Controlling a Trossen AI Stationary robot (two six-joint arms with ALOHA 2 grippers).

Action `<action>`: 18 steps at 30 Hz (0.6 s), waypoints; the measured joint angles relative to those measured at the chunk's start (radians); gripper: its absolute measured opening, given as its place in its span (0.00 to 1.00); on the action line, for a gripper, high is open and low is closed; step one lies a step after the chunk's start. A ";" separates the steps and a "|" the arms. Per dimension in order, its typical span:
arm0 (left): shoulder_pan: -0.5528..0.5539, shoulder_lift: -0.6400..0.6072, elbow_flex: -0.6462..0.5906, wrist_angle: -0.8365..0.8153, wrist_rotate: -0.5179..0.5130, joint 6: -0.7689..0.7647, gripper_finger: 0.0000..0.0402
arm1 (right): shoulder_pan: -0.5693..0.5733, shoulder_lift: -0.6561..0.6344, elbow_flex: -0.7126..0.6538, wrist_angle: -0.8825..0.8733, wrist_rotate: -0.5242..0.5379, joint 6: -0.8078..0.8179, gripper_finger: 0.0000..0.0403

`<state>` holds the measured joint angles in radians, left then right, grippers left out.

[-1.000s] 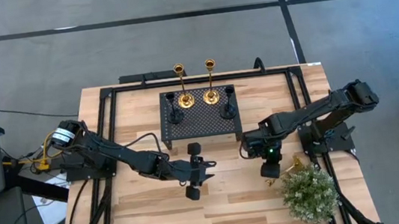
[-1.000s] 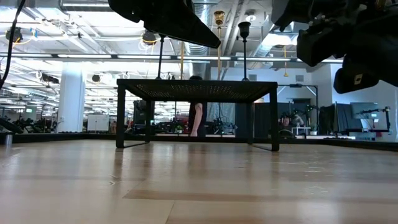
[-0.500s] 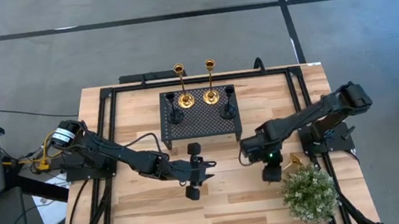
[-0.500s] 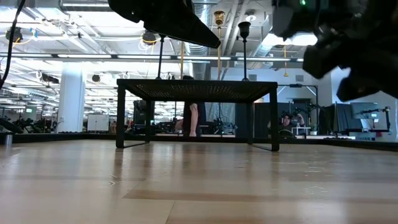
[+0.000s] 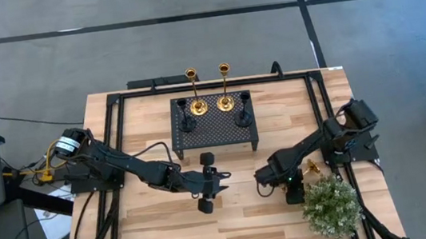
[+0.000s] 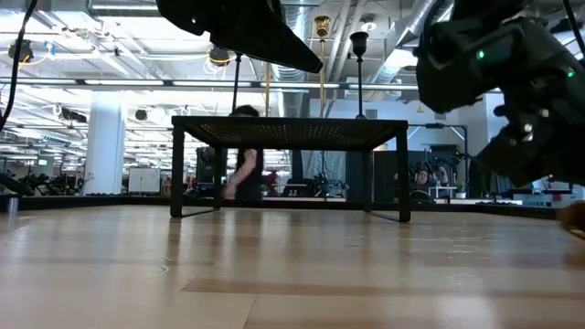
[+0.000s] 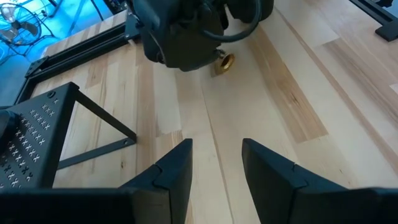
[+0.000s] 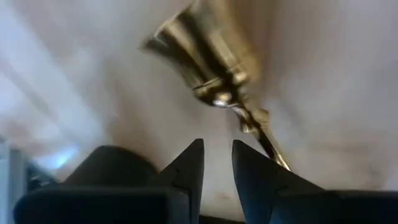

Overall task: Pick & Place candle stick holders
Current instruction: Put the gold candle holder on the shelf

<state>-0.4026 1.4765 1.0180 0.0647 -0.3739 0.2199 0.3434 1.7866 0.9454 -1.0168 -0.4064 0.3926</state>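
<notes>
A short gold candle stick holder (image 5: 312, 172) seems to lie on its side on the table at the right, beside the plant. It also shows in the right wrist view (image 8: 205, 56) and the left wrist view (image 7: 224, 61). My right gripper (image 5: 291, 193) hangs low just left of it, fingers open by a narrow gap (image 8: 217, 158). My left gripper (image 5: 205, 191) is open and empty over the table's middle. Two tall gold holders (image 5: 197, 105) (image 5: 225, 102) and two black ones (image 5: 187, 125) (image 5: 243, 118) stand on their round bases on the black perforated stand (image 5: 215, 134). My right gripper points down at the short gold holder. The holder's thin stem (image 8: 264, 134) runs close by one fingertip (image 8: 258, 171). I cannot tell whether they touch. The holder lies on the table, outside the gap between the fingers.
A small green bushy plant (image 5: 331, 206) stands at the near right corner, close to my right gripper. The stand fills the far middle of the table. Bare wood lies between the stand and the near edge. A person (image 6: 245, 164) moves in the room behind.
My right gripper has gone down and a little toward the near edge, closer to the short gold holder, while its arm has folded back toward the table's right edge. The person in the room behind has walked to the left.
</notes>
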 joint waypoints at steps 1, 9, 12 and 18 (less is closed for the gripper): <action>0.000 0.000 0.000 -0.002 0.000 0.000 0.35 | 0.003 0.004 0.000 0.000 0.016 0.000 0.19; 0.000 0.000 0.000 -0.005 0.000 0.000 0.35 | -0.001 -0.048 0.002 -0.009 0.017 -0.002 0.19; 0.000 0.000 0.000 -0.005 0.000 0.000 0.35 | -0.015 -0.085 0.011 -0.028 0.038 -0.002 0.19; 0.000 0.000 0.000 -0.005 0.000 0.000 0.35 | -0.046 -0.137 0.035 -0.038 0.181 -0.057 0.19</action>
<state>-0.4023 1.4765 1.0180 0.0597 -0.3740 0.2199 0.2971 1.6494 0.9807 -1.0552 -0.2256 0.3352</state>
